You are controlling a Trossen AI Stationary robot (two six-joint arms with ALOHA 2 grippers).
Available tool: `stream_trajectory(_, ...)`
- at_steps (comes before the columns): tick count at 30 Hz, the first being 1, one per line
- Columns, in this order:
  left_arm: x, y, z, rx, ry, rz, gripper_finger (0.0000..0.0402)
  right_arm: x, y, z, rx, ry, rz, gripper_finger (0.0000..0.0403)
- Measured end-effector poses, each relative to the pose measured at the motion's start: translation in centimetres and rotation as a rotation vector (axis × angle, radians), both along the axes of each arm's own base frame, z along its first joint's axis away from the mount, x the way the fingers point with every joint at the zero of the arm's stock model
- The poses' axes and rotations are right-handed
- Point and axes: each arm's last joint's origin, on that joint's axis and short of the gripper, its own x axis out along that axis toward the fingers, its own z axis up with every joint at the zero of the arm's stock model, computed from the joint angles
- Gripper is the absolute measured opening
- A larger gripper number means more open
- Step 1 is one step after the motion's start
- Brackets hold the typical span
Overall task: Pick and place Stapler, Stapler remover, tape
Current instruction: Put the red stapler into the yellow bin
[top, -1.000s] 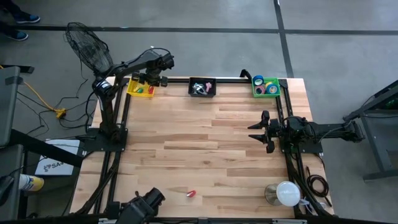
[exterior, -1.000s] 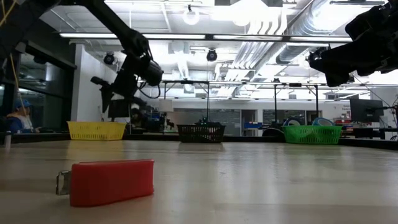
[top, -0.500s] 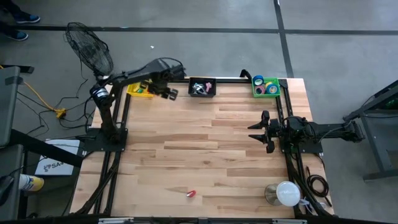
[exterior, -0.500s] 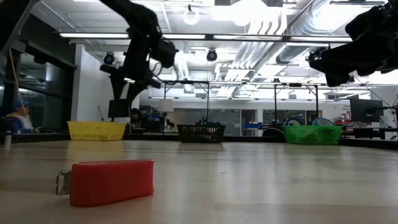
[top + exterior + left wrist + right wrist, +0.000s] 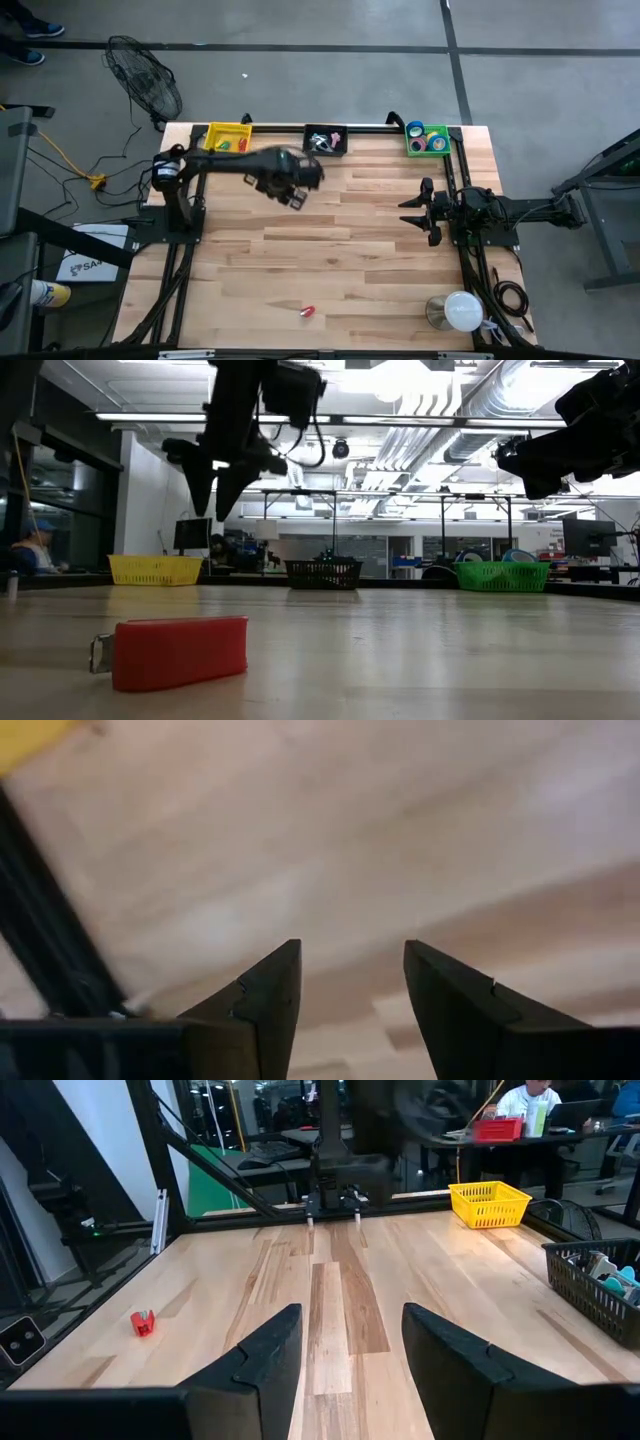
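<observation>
Jaws of both grippers stand apart and empty: the left gripper point(image 5: 297, 196) hangs above the wooden surface point(image 5: 330, 260) near the black basket point(image 5: 326, 141), the right gripper point(image 5: 413, 212) waits by its edge. Tape rolls point(image 5: 432, 139) sit in the green basket point(image 5: 412, 148); a small red stapler point(image 5: 172, 651) lies alone up front.

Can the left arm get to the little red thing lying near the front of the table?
Probably yes. The left gripper hangs over bare wood with its jaws open and empty, and nothing stands between it and the red stapler. The right gripper waits off to the side.
</observation>
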Motion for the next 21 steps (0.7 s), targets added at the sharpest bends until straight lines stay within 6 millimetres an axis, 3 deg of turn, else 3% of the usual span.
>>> stream_trajectory(10,1.6,-9.8,-0.1,-0.002,-0.177,-0.054,0.0172,0.0,0.0,0.0,0.0,0.0,0.0,0.0165)
stream_trajectory(21,2.1,-15.8,0.1,-0.077,-0.353,-0.169,0.0172,0.0,0.0,0.0,0.0,0.0,0.0,0.0165)
